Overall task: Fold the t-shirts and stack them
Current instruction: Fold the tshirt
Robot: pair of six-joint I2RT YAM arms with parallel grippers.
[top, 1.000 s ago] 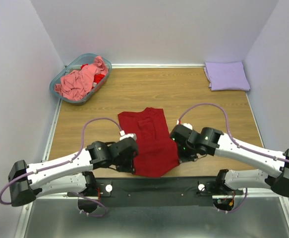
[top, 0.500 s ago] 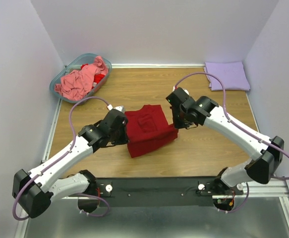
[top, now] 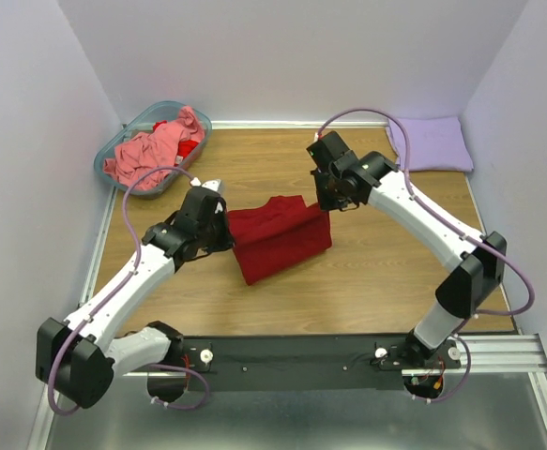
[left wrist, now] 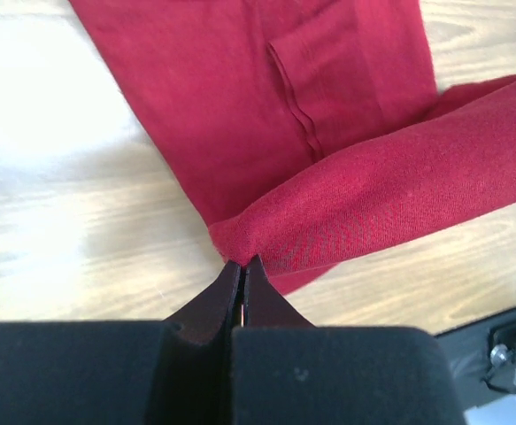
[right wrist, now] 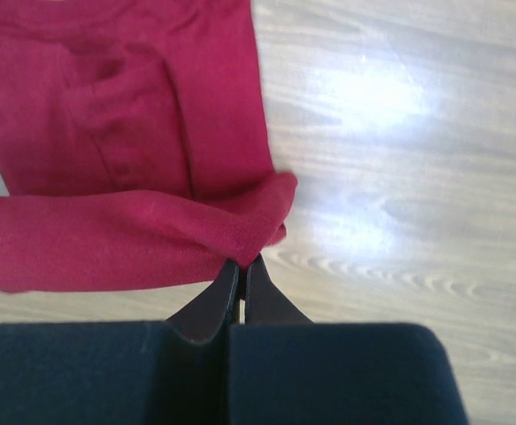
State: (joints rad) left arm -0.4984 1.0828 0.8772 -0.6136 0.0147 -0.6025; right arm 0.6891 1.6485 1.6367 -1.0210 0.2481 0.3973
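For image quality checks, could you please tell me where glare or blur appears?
Left wrist view: white glare washes out the table at the left, while the dark red t-shirt is sharp; right wrist view: a bright glare patch on the wood right of the shirt; top external view: evenly lit, without glare.

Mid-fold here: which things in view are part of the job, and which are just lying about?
Job: dark red t-shirt, pinched by left gripper and right gripper.
Lying about: folded lavender t-shirt; pink t-shirt; teal basket holding the pink one.
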